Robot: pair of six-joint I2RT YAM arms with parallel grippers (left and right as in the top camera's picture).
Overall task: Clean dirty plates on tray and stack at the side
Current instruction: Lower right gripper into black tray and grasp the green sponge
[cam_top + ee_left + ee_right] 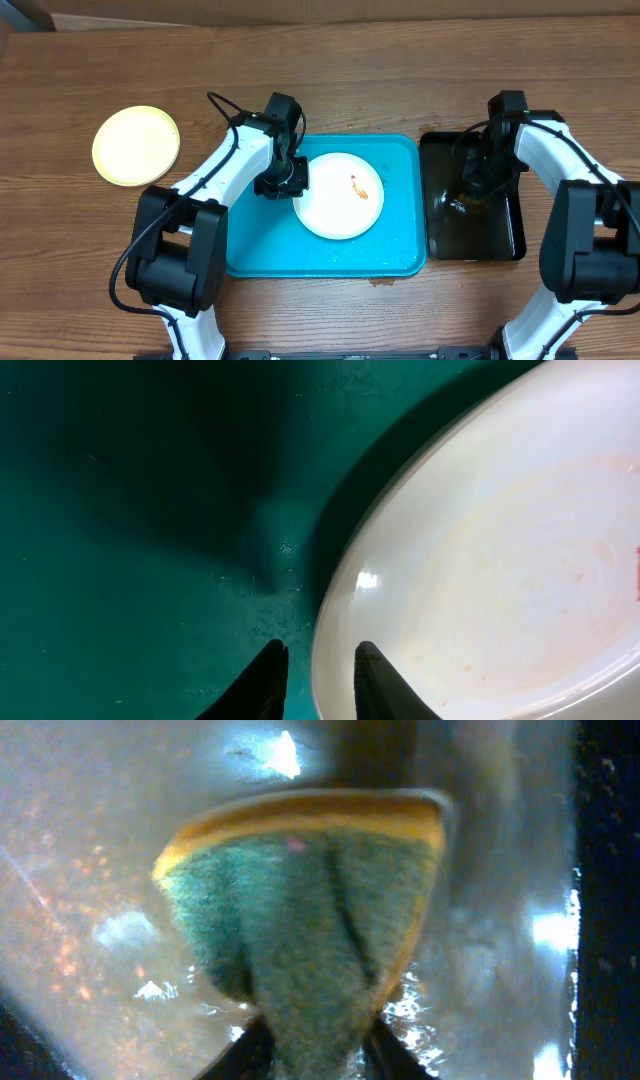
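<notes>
Two trays lie just apart on the wooden table (330,70): the turquoise tray (250,250) and, to its right, the narrower black tray (500,240). One white plate (335,205), smeared orange, sits in the turquoise tray with bare floor along the front and left edges. A pale yellow-green plate (135,147) rests far left on open wood. The left gripper (318,660) straddles the white plate's left rim. The right gripper (310,1050) pinches a green-and-yellow sponge (300,900) over the black tray.
</notes>
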